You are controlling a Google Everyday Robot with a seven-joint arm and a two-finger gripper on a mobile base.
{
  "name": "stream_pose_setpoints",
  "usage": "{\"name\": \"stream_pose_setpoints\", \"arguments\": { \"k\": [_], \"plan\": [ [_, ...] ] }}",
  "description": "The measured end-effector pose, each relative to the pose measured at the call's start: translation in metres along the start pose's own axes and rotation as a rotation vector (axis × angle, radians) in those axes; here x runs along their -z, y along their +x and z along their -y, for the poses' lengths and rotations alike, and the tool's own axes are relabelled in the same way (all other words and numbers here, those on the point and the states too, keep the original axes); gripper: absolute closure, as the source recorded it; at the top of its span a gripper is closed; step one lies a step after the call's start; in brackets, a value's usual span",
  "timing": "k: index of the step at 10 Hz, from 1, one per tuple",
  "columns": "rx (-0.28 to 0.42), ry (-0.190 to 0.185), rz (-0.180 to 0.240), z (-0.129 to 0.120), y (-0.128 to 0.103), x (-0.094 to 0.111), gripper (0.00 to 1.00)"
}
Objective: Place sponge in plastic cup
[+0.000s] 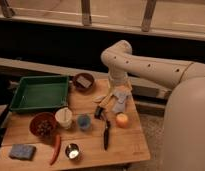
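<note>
A blue sponge (22, 151) lies flat at the front left corner of the wooden table (123, 145). A pale plastic cup (63, 117) stands upright near the table's middle, with a smaller blue cup (84, 121) next to it on the right. My gripper (118, 99) hangs from the white arm (146, 67) over the back right part of the table, far from the sponge and to the right of both cups.
A green tray (40, 92) sits at the back left. A brown bowl (83, 81) stands behind the cups, a red bowl (43, 125) in front left. A red chili (56, 149), a metal tin (72, 150), a black knife (106, 134) and an orange (121, 120) lie near.
</note>
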Motion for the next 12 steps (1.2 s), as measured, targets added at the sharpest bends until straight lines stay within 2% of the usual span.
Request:
{"name": "stream_pose_setpoints", "arguments": {
  "k": [4, 5, 7, 8, 12],
  "plan": [
    [0.252, -0.049, 0.050, -0.109, -0.017, 0.034, 0.24],
    [0.314, -0.061, 0.060, -0.136, -0.016, 0.043, 0.24],
    [0.506, -0.101, 0.085, -0.212, 0.001, 0.067, 0.24],
    [0.540, -0.109, 0.090, -0.225, 0.005, 0.071, 0.24],
    [0.544, -0.106, 0.092, -0.226, 0.004, 0.071, 0.24]
  ]
}}
